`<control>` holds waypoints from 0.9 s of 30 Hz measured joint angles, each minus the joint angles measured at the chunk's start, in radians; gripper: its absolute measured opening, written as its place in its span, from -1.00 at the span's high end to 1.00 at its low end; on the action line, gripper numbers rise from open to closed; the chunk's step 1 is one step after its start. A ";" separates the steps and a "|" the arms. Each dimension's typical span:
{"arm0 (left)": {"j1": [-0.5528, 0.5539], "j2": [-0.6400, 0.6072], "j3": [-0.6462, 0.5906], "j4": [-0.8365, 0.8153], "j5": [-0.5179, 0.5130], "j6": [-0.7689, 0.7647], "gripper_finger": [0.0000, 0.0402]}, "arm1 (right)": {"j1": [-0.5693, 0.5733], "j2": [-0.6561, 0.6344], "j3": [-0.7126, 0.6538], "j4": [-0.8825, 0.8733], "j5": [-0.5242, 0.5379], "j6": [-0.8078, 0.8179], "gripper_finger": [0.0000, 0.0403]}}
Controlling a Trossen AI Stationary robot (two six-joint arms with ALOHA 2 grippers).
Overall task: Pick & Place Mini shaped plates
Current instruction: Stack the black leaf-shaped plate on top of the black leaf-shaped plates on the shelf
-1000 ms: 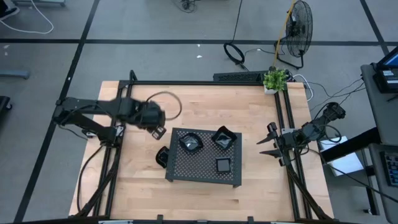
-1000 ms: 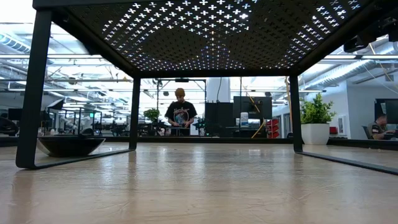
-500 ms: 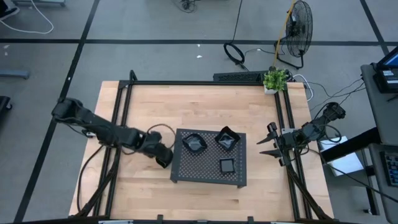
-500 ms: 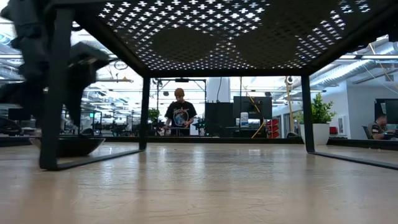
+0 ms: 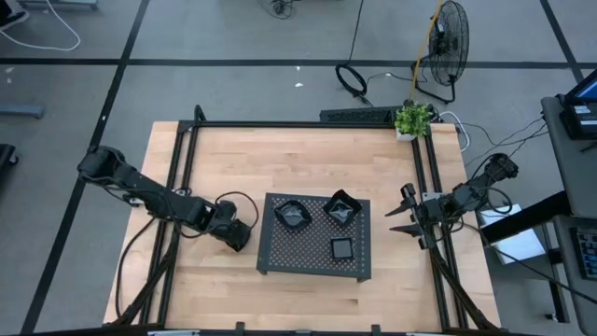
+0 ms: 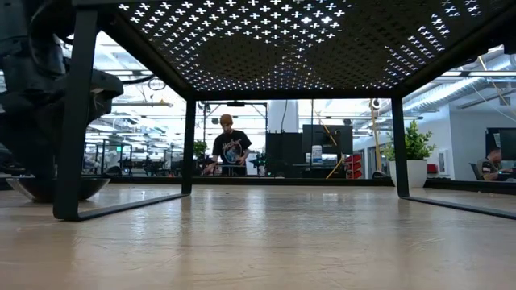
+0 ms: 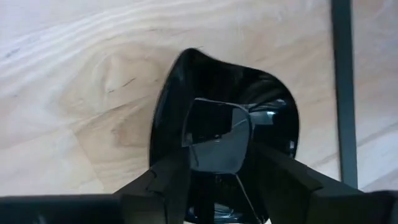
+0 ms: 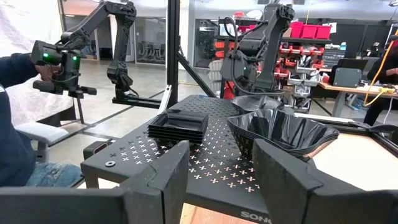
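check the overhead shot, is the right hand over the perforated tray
No, the right hand sits off the perforated tray, near the table's right edge rail, while only the left hand is close beside the tray.

camera's peeking out from under the perforated tray (image 6: 266, 40). left gripper (image 6: 48, 121) hangs over a dark dish (image 6: 56, 188) by the tray's leg (image 6: 72, 121). person (image 6: 230, 149) standing way back.

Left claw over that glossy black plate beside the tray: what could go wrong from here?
1. The left claw straddles the glossy black mini plate; its slick curved rim might slip out as the fingers close.
2. The plate lies close to the dark perforated tray leg; lifting could knock it and shift the stacked plates.
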 joint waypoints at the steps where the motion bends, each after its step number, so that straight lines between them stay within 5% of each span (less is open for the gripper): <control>1: 0.004 0.000 0.000 -0.002 0.002 0.028 0.15 | 0.000 0.000 0.000 0.000 0.000 0.000 0.18; 27: 0.034 -0.052 0.017 -0.268 0.021 -0.053 0.36 | 0.000 0.000 0.000 0.000 0.000 0.000 0.18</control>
